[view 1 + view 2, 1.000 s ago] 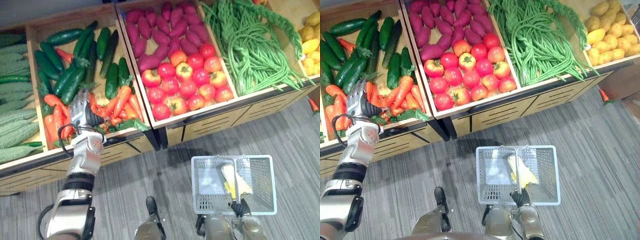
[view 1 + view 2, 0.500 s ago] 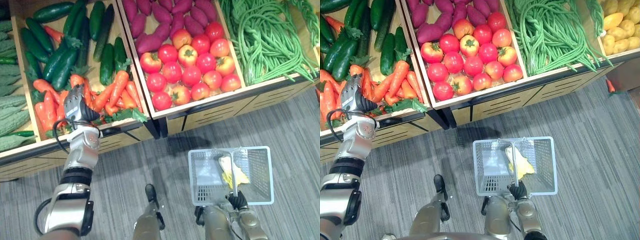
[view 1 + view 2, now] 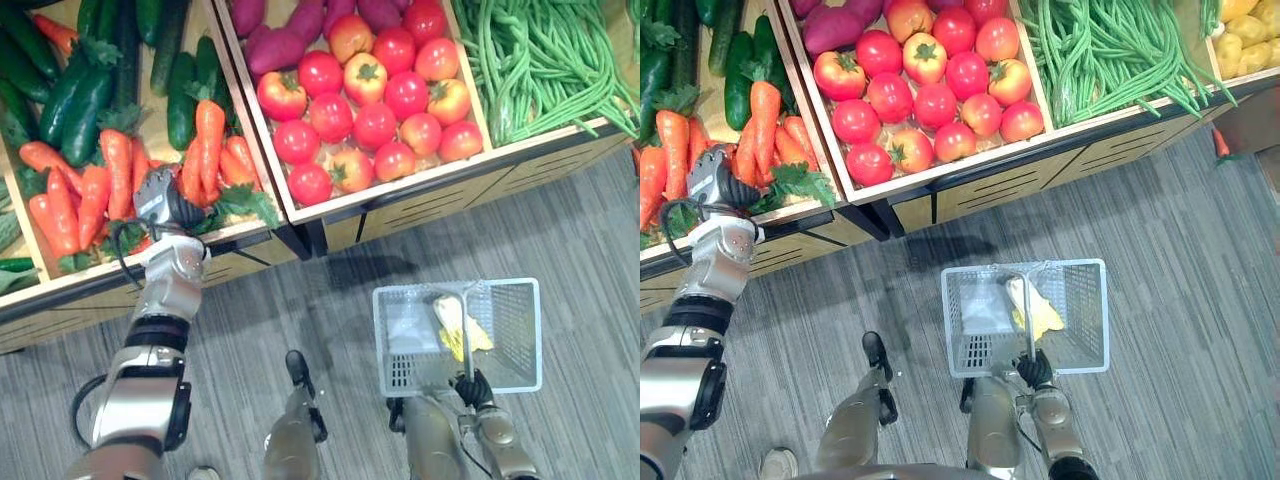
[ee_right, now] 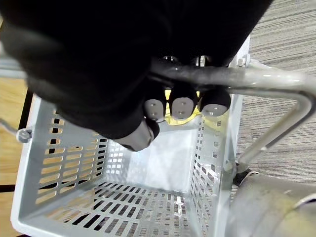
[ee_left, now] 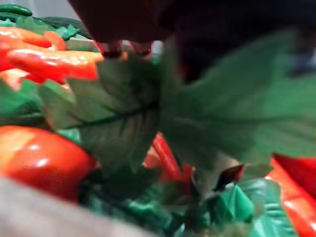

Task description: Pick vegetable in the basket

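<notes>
Orange carrots (image 3: 208,140) meet my left hand (image 3: 155,192), grip unreadable; aim for root, not leaves (image 3: 238,203); right hand (image 3: 477,391) clamps basket handle (image 4: 237,79).

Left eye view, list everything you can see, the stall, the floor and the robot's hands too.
carrots: many, orange with green leaves, left crate, front
cucumbers: several, dark green, behind the carrots
tomatoes: many, red, middle crate, front
sweet potatoes: several, purple, behind the tomatoes
long beans: a heap, green, right crate
basket: one, pale grey, over the grey floor, holding a yellow item
left hand: among the carrots
right hand: fingers curled round the basket's handle
</notes>
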